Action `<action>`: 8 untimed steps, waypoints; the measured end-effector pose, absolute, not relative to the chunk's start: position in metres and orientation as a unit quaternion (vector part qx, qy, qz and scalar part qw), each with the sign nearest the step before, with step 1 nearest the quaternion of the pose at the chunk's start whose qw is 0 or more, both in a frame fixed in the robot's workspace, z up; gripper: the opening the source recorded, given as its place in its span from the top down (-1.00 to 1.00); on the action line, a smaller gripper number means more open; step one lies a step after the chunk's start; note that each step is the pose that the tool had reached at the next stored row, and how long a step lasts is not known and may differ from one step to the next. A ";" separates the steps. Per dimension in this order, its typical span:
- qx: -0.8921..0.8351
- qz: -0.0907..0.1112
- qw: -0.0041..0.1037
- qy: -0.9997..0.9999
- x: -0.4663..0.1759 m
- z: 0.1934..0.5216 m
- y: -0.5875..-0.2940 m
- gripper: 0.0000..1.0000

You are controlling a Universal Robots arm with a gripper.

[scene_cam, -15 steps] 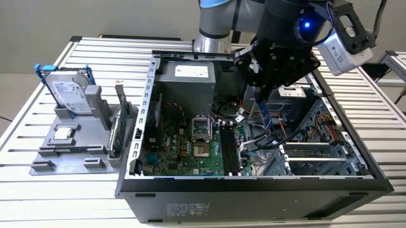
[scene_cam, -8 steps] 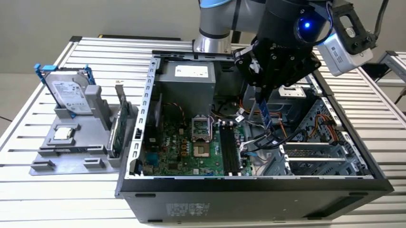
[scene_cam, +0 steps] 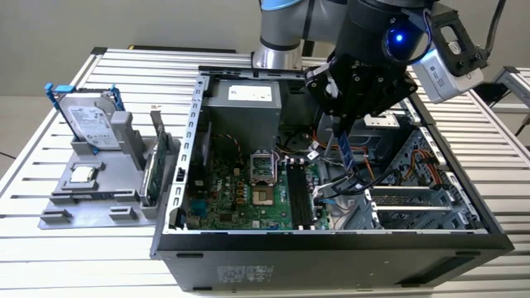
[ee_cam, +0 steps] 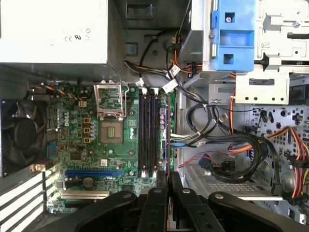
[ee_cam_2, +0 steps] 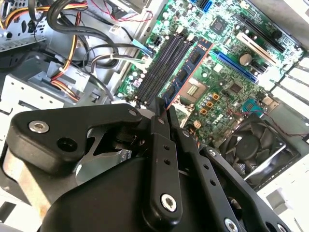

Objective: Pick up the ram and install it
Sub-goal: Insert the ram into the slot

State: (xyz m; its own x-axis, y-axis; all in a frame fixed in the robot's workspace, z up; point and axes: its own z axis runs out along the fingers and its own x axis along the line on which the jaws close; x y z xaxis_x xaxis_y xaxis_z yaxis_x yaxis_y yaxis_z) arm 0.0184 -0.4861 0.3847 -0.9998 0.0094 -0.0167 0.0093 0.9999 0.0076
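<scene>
Ram (scene_cam: 348, 155) sits pinched tight in our closed hand (scene_cam: 341, 124), we see it hovering near the memory slots (ee_cam: 148, 130).

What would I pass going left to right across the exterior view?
Silver hard drive in a blue frame → upright green expansion card → green motherboard → black memory slots → long narrow dark ram stick, held level → silver-grey camera on the wrist.

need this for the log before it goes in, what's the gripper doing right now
The gripper: closed, holding the ram stick over the motherboard.
</scene>
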 end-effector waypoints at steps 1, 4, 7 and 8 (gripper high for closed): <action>0.005 0.004 0.008 1.000 0.019 0.384 -0.486 1.00; 0.005 0.004 0.008 1.000 0.020 0.382 -0.486 1.00; 0.005 0.004 0.008 1.000 0.021 0.381 -0.486 1.00; 0.005 0.004 0.008 1.000 0.022 0.381 -0.486 1.00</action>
State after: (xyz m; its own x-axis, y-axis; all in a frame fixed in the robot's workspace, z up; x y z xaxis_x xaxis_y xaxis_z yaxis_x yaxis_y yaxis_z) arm 0.0221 -0.4861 0.3805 -0.9998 0.0094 -0.0167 0.0093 0.9999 0.0076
